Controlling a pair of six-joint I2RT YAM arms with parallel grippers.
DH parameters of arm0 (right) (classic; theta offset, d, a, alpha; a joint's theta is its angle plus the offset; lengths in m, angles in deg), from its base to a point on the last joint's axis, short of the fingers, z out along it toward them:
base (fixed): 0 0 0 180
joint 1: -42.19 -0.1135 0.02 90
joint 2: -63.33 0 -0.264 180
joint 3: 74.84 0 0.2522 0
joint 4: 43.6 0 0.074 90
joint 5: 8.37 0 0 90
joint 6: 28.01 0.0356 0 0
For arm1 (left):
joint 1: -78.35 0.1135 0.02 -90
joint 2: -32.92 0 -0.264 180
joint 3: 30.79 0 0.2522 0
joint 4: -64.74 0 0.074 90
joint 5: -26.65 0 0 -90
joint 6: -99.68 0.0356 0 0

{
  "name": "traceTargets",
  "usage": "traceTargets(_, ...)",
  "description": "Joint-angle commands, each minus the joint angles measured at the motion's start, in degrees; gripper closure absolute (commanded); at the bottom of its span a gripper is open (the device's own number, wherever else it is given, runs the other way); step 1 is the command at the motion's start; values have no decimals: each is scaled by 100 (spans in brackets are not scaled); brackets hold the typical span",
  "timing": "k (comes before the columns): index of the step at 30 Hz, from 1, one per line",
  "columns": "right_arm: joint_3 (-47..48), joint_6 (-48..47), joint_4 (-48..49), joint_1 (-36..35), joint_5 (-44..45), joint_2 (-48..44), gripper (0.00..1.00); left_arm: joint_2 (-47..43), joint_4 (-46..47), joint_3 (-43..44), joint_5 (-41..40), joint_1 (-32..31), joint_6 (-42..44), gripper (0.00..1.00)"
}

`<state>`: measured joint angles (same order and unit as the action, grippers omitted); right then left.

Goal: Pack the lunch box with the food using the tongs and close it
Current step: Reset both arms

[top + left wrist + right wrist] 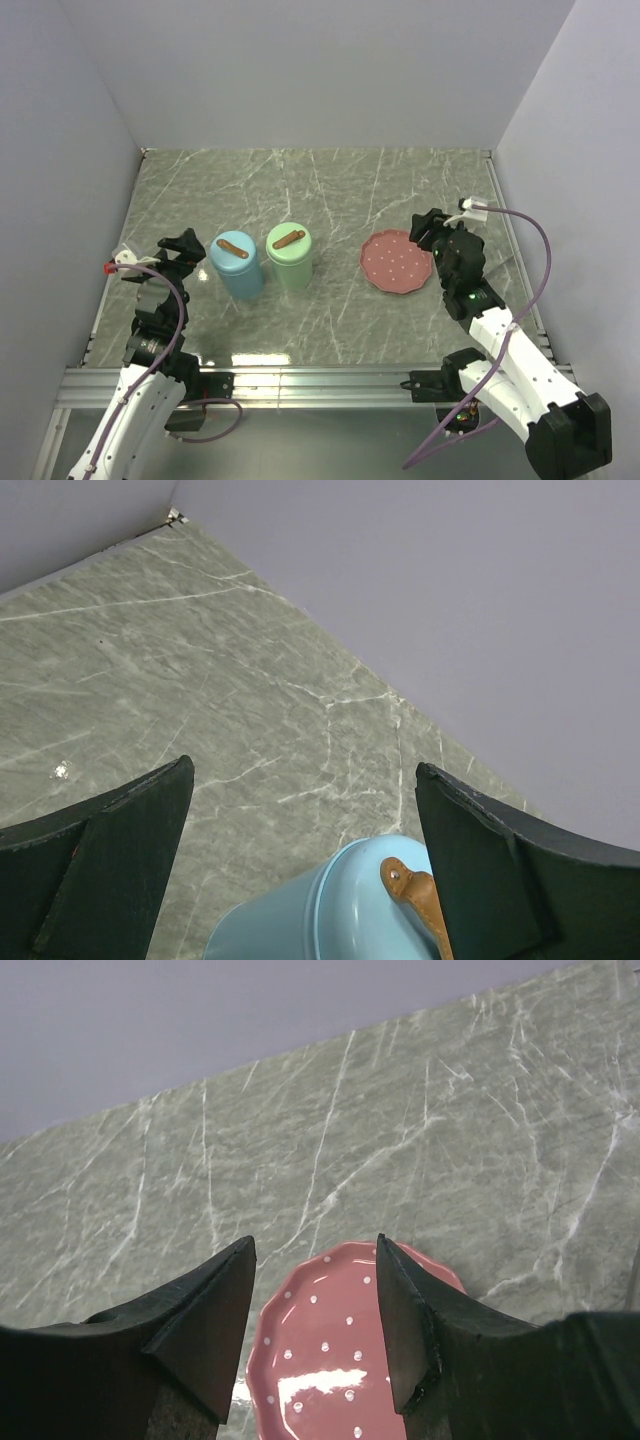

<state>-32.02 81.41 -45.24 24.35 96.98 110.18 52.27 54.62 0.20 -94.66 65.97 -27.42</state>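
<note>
While looking for food and tongs, finding neither in any view: seeing only a bare pink plate (pixel 397 262) at centre right and two lidded tins, a blue tin (pixel 237 265) and a green tin (pixel 290 257), left of centre. Judging the tins to be the lunch box, with the food possibly inside already, both lids sitting on. Seeing the left gripper (pixel 176 246) at lower left, just beside the blue tin, jaws standing wide and holding nothing. Seeing the right gripper (pixel 430 232) at right, just beside the plate, jaws standing partly apart, likewise holding nothing. Advising, for closing well: checking each lid for sitting flush all round, pressing squarely down on the brown handle (pixel 415 892) rather than the rim, and steadying the tin from the side against tipping. Reading no brand, label or writing anywhere; noting only white dots on the plate.
</note>
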Motion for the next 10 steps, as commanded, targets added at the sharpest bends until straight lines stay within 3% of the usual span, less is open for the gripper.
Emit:
traceTargets(1, 267, -79, 80, 36, -41, 26, 41, 7, 128, 52, -16, 25, 63, 1)
traceTargets(10, 293, -96, 80, 36, -76, 105, 41, 104, 111, 96, -95, 25, 28, 0)
